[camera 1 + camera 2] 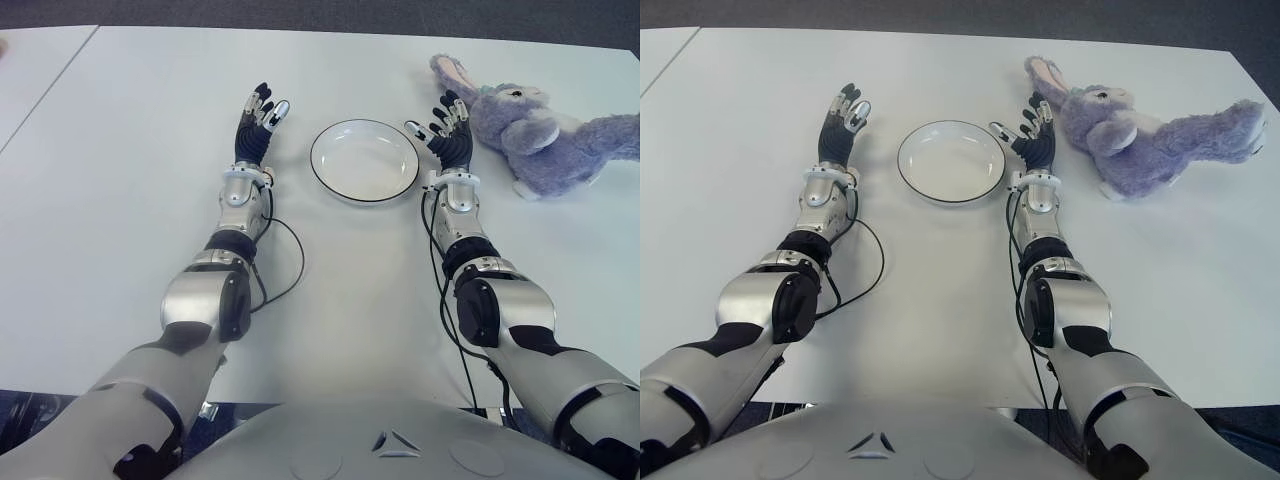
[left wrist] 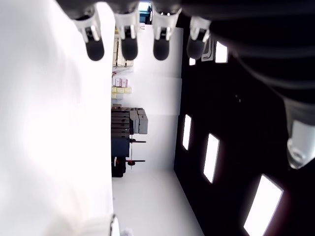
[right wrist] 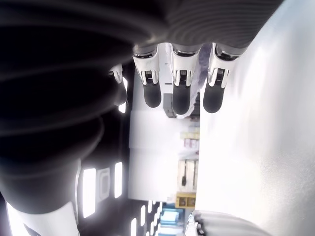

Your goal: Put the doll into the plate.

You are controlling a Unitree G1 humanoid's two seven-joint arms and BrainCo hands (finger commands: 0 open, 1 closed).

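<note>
Lying at the plate's [image 1: 364,160] three o'clock, the doll [image 1: 540,135] sits ungrasped just beyond the right hand [image 1: 447,130], fingers released; the left hand [image 1: 257,125] shows at nine o'clock, also released. Pinching only a floppy ear risks the doll slipping free.

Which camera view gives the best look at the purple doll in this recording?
The right eye view: the whole doll shows, lying on the table beside the open right hand. The left eye view cuts its far end at the frame edge. The right wrist view shows only a sliver behind the fingers; the left wrist view shows just a tiny bit at the bottom edge.
</note>
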